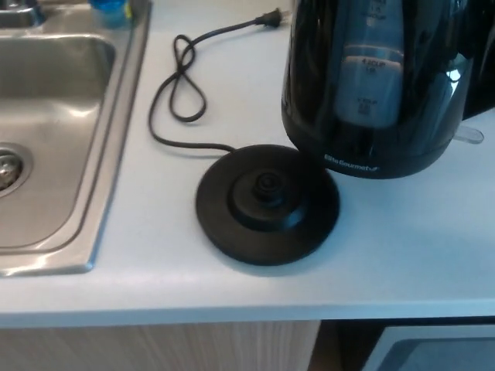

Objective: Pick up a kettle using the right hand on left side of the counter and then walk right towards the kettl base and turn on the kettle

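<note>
Pale counter (402, 247): steel sink (54, 147) left, black base (267, 202) (unplugged).

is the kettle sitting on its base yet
No. The kettle is off to the upper right of the base, whose centre connector is uncovered.

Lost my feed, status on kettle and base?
Neither hand in view. Kettle above counter, overlapping the base edge, not seated. Cord unplugged.
</note>
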